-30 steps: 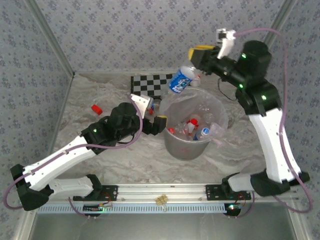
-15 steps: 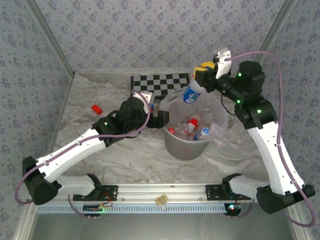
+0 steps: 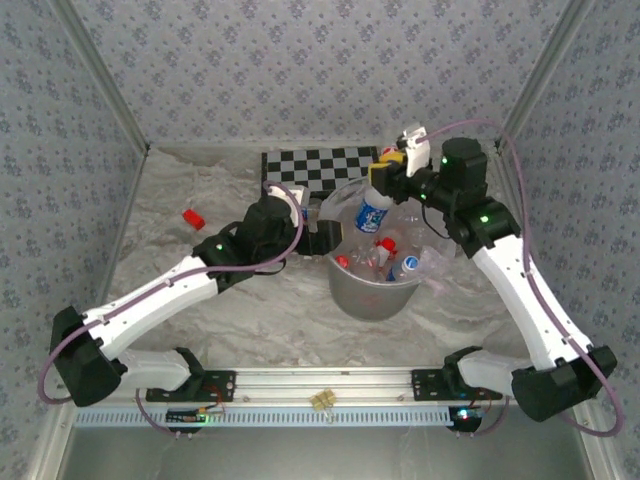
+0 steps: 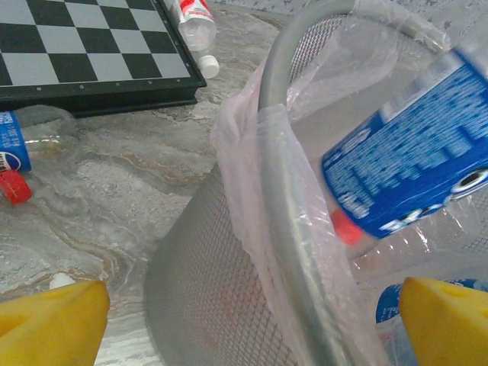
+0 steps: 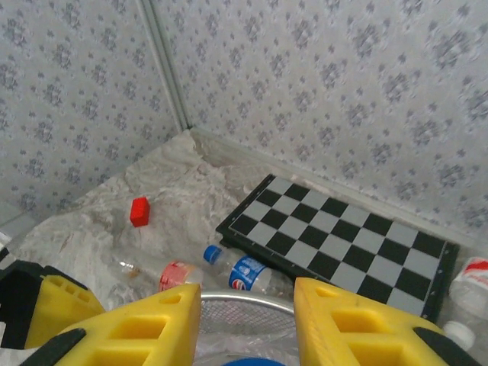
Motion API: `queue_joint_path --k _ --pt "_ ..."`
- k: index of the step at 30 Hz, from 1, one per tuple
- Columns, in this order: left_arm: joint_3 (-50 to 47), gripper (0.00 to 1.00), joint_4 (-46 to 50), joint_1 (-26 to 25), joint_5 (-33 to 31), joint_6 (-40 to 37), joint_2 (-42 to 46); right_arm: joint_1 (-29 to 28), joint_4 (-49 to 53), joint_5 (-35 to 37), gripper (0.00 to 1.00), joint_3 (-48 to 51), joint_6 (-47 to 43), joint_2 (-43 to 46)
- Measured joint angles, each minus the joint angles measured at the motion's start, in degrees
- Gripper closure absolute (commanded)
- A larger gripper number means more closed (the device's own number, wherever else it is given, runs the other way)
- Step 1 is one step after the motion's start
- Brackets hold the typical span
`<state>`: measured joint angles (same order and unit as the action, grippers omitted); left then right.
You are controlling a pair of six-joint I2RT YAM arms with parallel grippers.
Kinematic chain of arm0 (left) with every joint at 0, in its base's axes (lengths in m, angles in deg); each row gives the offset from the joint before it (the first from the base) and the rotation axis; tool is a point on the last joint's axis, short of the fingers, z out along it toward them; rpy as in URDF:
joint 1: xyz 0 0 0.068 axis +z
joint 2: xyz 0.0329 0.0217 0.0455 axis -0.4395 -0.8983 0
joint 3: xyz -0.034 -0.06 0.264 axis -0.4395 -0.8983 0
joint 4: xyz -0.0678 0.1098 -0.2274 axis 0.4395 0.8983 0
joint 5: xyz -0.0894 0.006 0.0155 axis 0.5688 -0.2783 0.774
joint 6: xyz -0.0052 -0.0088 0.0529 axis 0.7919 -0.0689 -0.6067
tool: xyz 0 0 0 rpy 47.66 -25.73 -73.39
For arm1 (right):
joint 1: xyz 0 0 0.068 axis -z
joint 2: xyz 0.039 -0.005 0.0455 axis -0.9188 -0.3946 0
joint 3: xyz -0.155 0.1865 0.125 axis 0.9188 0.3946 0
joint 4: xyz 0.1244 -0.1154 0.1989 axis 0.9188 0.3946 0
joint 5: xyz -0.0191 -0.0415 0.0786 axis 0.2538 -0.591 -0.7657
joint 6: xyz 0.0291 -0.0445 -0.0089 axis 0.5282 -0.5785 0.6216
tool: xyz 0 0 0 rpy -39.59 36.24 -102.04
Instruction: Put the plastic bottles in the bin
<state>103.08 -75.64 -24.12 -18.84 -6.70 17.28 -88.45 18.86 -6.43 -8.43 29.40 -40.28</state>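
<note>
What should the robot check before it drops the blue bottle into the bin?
1. Grip: ok. The right gripper is shut on the blue bottle.
2. Aim: ok. The blue bottle hangs base-down over the opening of the bin.
3. Room in the bin: ok. The binned bottles lie below the rim.
4. Other arm clear: not ok. The open left gripper straddles the bin's rim, close to the blue bottle.
5. Job finished after this drop: not ok. Loose bottles lie on the table by the checkerboard.
</note>
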Motion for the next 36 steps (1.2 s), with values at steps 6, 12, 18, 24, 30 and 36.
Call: queue_joint_path --k 6,12,18,24,30,36 --pt "-0.3 0.04 -0.5 0.0 0.3 0.2 -0.5 -1.7 -3.5 0.6 1.0 6.1 0.2 -0.6" --pt "-0.4 0.04 -0.7 0.0 0.3 0.6 -0.7 -3.0 -7.7 3.5 1.0 14.8 3.5 -0.6" --pt "-0.4 0.04 -1.2 0.2 0.3 0.6 -1.0 -3.0 -9.6 5.5 0.8 17.5 8.4 -0.2" --pt "-0.4 0.04 -1.4 0.5 0.8 0.6 -1.5 -3.0 0.0 7.5 0.31 11.9 9.7 0.4" --pt "-0.4 0.04 -1.4 1.0 1.0 0.5 -1.5 -2.2 9.5 10.0 0.29 -1.0 8.1 2.3" --pt "-0.1 0.04 -0.1 2.3 1.1 -0.8 -0.9 -1.8 12.4 11.6 0.51 -4.5 7.9 4.1"
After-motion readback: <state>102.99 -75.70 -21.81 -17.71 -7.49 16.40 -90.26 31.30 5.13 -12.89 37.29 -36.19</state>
